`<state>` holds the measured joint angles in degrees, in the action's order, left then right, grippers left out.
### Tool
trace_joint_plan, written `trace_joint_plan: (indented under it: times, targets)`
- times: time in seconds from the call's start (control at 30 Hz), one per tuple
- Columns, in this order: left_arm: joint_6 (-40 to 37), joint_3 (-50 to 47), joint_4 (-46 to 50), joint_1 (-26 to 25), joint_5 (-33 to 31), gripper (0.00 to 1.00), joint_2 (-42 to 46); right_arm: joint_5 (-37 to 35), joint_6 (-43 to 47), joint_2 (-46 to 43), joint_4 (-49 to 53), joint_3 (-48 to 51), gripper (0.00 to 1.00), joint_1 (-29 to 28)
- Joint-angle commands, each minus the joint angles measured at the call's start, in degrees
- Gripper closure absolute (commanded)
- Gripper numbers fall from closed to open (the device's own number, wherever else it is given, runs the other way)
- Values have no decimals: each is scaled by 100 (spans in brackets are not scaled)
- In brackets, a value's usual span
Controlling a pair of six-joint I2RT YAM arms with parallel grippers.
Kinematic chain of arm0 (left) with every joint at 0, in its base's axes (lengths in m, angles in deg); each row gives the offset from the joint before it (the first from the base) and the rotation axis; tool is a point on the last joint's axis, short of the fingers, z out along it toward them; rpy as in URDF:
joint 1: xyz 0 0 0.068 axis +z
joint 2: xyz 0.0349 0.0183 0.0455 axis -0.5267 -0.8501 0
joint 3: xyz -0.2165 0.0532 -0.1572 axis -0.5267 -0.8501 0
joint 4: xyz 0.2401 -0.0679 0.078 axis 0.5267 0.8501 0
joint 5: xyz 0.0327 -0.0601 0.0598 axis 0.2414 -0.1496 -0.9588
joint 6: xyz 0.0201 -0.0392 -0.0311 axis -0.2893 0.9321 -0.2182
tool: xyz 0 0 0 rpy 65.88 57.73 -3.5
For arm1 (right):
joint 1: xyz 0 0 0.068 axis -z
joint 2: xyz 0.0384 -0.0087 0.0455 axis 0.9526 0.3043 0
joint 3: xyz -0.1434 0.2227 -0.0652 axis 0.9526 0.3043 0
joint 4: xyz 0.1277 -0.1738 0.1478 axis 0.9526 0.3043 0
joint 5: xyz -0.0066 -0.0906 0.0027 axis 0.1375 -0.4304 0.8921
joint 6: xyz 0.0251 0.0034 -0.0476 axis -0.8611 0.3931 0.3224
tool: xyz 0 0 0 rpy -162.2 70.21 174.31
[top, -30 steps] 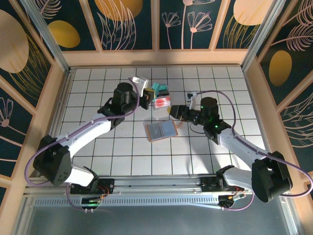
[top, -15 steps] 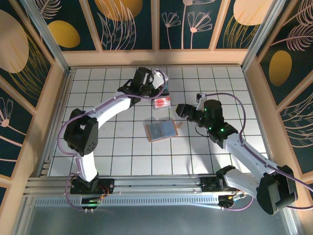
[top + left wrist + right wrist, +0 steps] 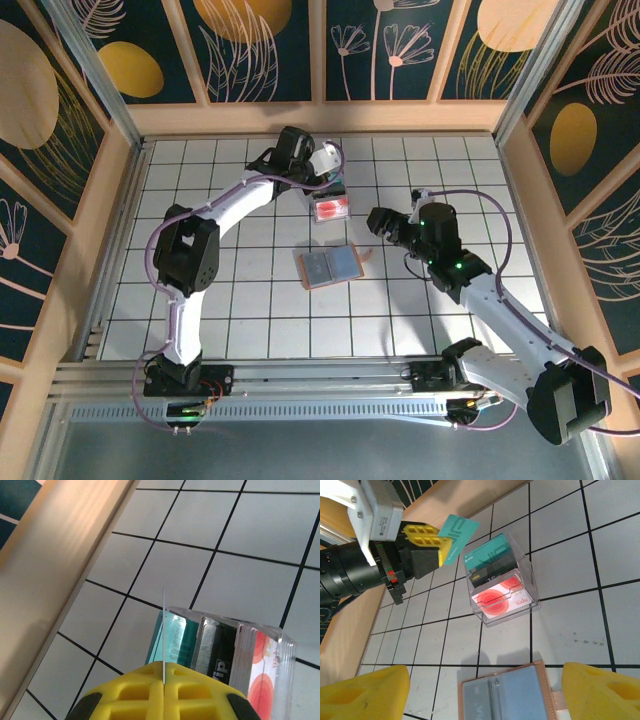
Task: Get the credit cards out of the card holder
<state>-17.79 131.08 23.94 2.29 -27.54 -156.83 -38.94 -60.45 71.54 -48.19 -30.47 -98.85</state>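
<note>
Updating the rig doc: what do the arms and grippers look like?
The left arm and right arm have white shells, black joints and a purple cable each; green lights dot the right one. The left gripper and right gripper are black with yellow waffle-cut fingers.

2 robot arms, left arm (image 3: 240, 200) and right arm (image 3: 500, 305): white link shells between black joint housings, each trailing a thin purple cable (image 3: 505, 228). Small green lights (image 3: 447, 265) dot the right arm. Yellow fingers (image 3: 362, 692) have moulded rectangular recesses.
</note>
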Motion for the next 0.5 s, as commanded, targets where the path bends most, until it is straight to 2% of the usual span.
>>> trace_joint_plan:
  times: [0.0,0.47]
  targets:
    - [-458,315,441,88,429,100,-228,-220,0,-59,141,-181,20,38]
    - [-815,813,648,129,394,100,-816,-167,-16,171,261,-373,19,94]
